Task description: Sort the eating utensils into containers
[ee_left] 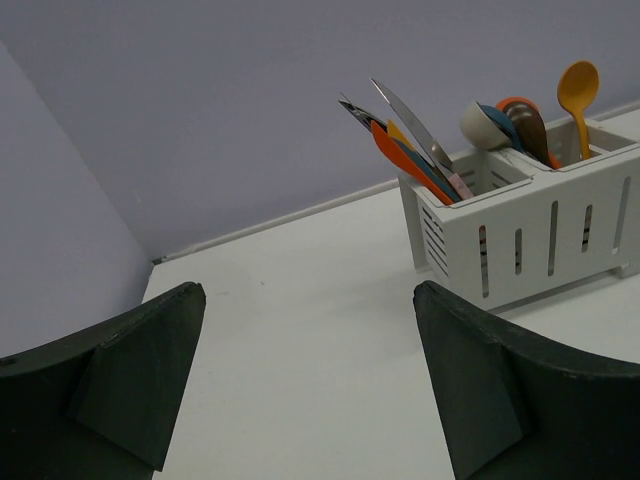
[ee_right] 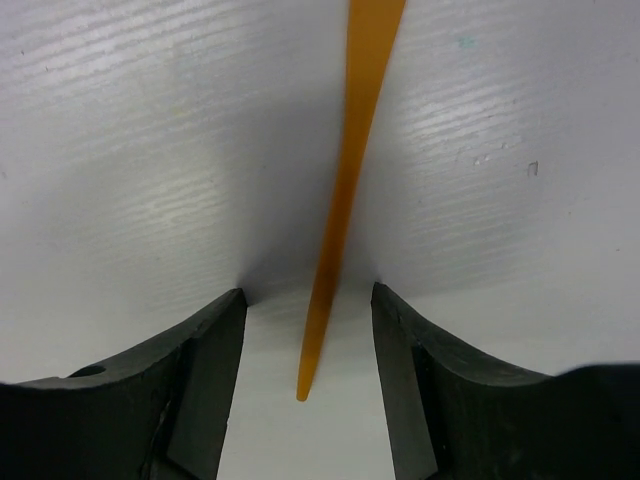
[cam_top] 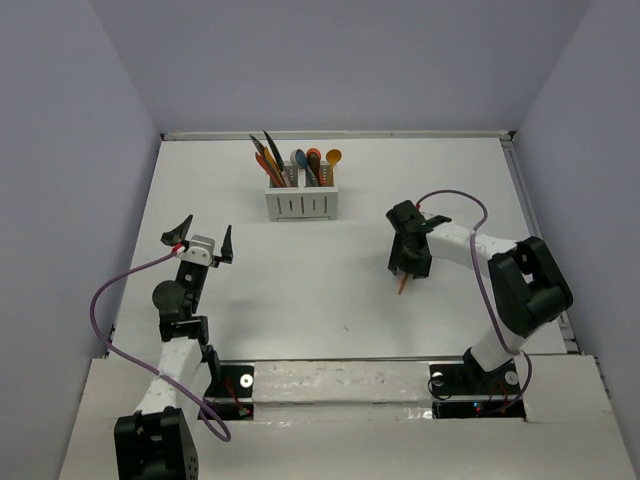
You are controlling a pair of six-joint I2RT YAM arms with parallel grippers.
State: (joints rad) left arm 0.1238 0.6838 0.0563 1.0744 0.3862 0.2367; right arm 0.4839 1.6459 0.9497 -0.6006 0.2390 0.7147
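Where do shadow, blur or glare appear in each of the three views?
Right wrist: a soft grey shadow lies on the table along the orange utensil, and the dark right fingers look slightly soft. Left wrist: the caddy is sharp, while the near left fingers are dark with little detail. Top external: even light, no strong glare.

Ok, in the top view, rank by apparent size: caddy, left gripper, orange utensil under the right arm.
1-2. caddy and left gripper: similar spread, gripper nearer the camera, so unranked.
3. orange utensil: only its tip shows.

One white two-compartment caddy (ee_left: 535, 240), one loose orange utensil (ee_right: 343, 200), standing utensils (ee_left: 480, 125) too crowded to count
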